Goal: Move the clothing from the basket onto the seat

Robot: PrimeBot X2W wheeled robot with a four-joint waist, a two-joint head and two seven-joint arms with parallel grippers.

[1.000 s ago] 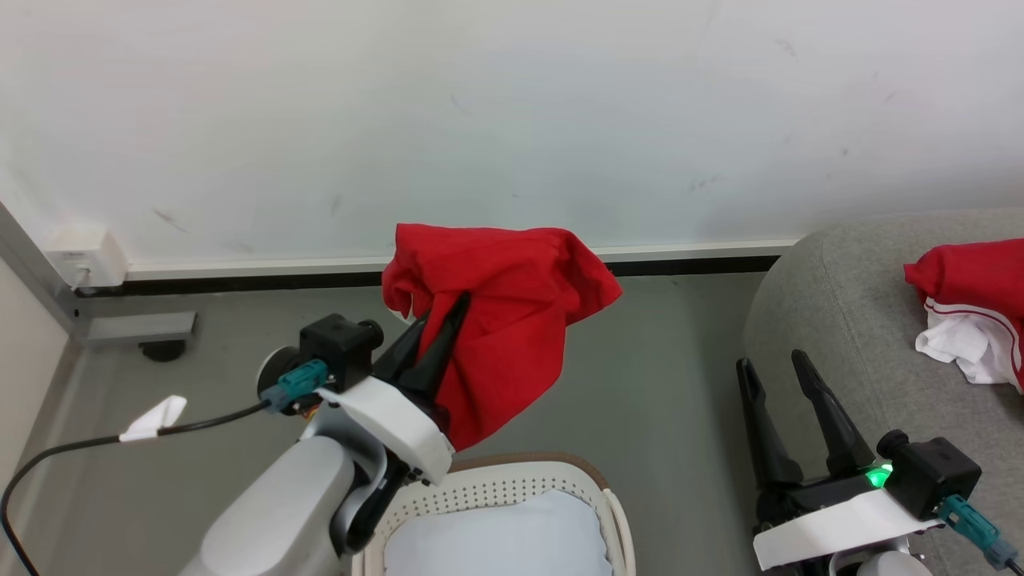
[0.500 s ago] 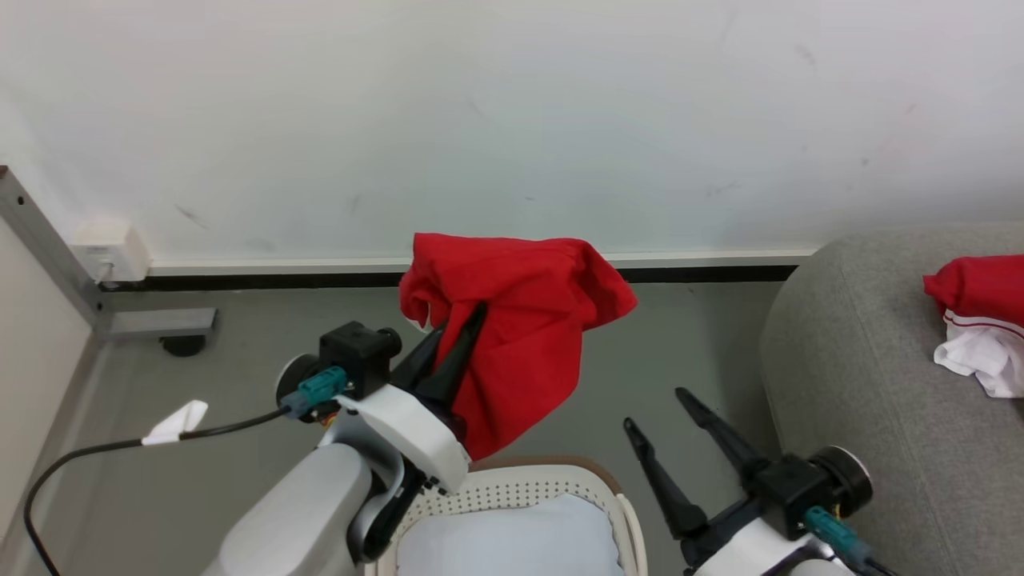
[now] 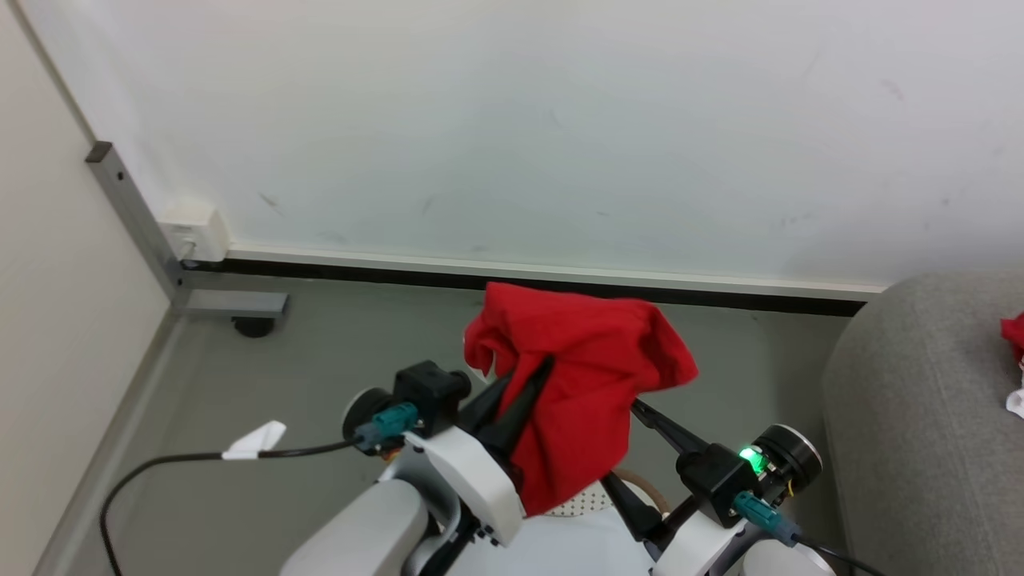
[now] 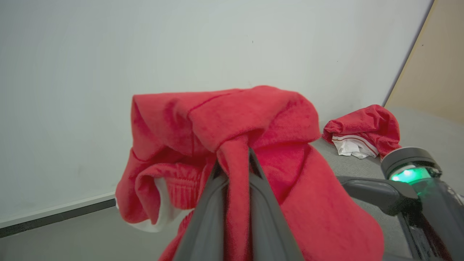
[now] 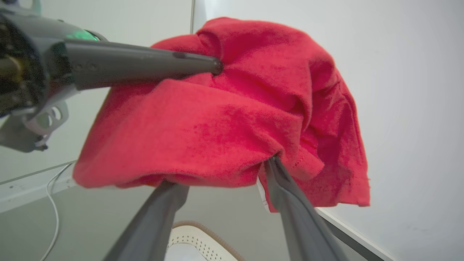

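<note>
The clothing is seen in two places: one red garment (image 3: 584,376) is held up in the air above the grey floor (image 3: 320,360), and a second garment (image 4: 362,127) is laid on the seat (image 3: 920,432). At the far left a grey metal post (image 3: 136,224) is fixed in the corner of the white wall (image 3: 512,120). A black cable (image 3: 320,446) with a white tag is led across to the left wrist. The left gripper (image 3: 520,384) is clamped on a bunched fold of the red garment. Its two dark fingers (image 4: 210,203) are pressed together with cloth pinched between them. The fabric is draped over the fingers and down to their right, and a white-trimmed cuff is shown at its left side. Just to the right, the right gripper (image 5: 217,174) is held with its fingers (image 5: 290,203) spread wide apart. Their tips are hidden behind the garment's lower edge, and nothing is seen pinched between them. Below both grippers a small part of the basket (image 3: 588,504) is seen, with a perforated wall and a brown rim. At the far right the second garment, red with white trim, is crumpled on the seat, well apart from the basket.
</note>
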